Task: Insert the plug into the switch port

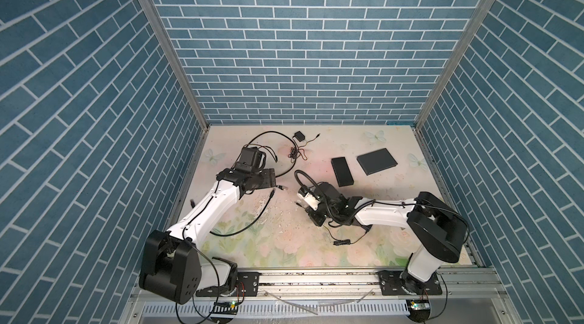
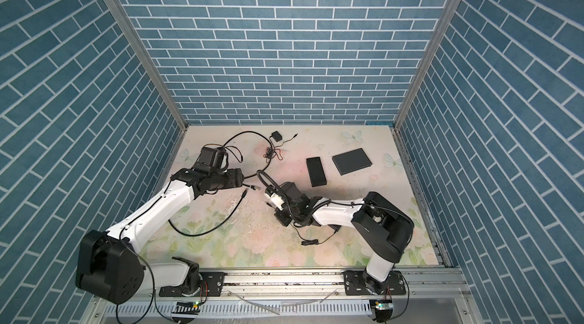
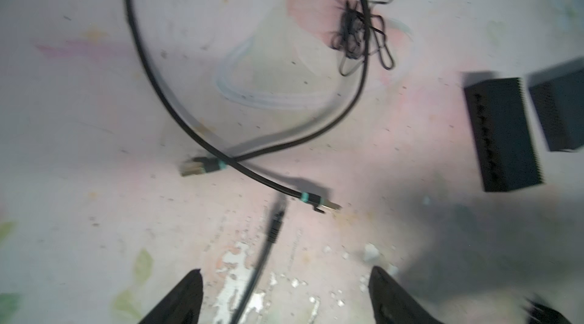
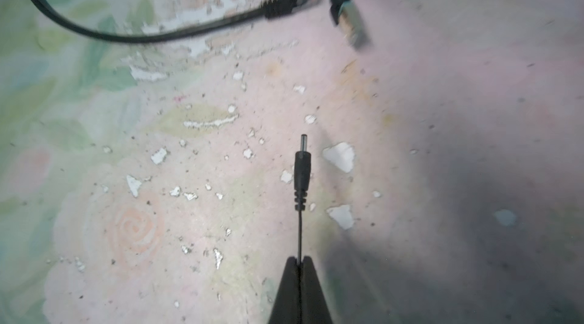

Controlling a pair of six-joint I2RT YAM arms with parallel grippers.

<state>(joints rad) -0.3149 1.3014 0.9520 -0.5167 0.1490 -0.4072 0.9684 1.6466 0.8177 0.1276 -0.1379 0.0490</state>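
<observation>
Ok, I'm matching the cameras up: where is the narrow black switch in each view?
Top view: narrow black switch, right of centre, beside the wider black box.
Top view: same place.
Left wrist: next to that box, ports showing.
Right wrist: not in it.
Shared landmark: teal-banded plug beside the black-booted plug.

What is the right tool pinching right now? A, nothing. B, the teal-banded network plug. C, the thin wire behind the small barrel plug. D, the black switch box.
C: the right wrist view shows the right tool closed on the thin wire just behind the barrel plug.
</observation>
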